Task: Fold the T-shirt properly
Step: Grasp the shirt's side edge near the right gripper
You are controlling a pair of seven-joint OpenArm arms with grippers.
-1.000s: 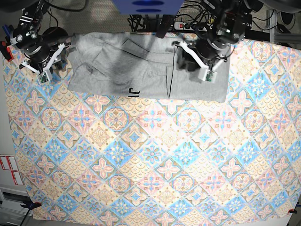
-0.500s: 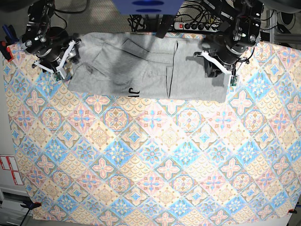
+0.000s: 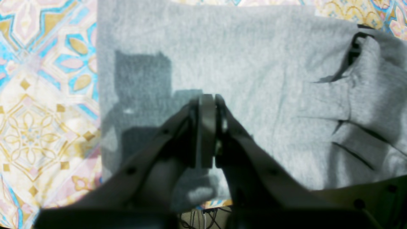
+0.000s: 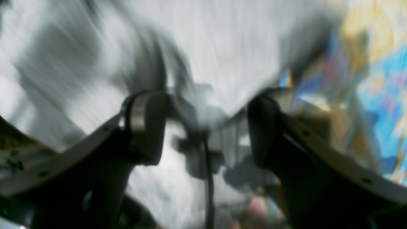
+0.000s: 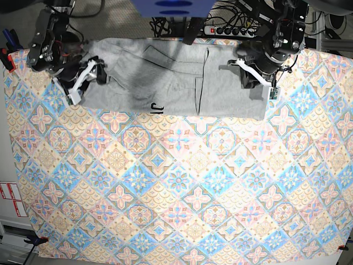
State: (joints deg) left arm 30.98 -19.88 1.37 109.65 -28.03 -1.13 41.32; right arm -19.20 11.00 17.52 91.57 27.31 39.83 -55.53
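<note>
The grey T-shirt (image 5: 165, 83) lies folded in a wide band along the far edge of the table, with black lettering (image 5: 158, 107) showing at its near edge. My left gripper (image 5: 259, 88) hangs over the shirt's right end. In the left wrist view this gripper (image 3: 206, 101) is shut, with nothing seen between its fingers, above flat grey cloth (image 3: 254, 63). My right gripper (image 5: 83, 83) is at the shirt's left edge. In the blurred right wrist view this gripper (image 4: 205, 127) is open over the shirt (image 4: 238, 38).
The patterned tablecloth (image 5: 176, 182) covers the whole table. A power strip and cables (image 5: 220, 30) lie behind the far edge, next to a blue object (image 5: 171, 8). Red-and-white labels (image 5: 11, 199) sit beyond the left edge.
My right gripper has moved right and down, from beside the shirt to its left edge. My left gripper moved from the shirt's right part to the right end, then stayed there.
</note>
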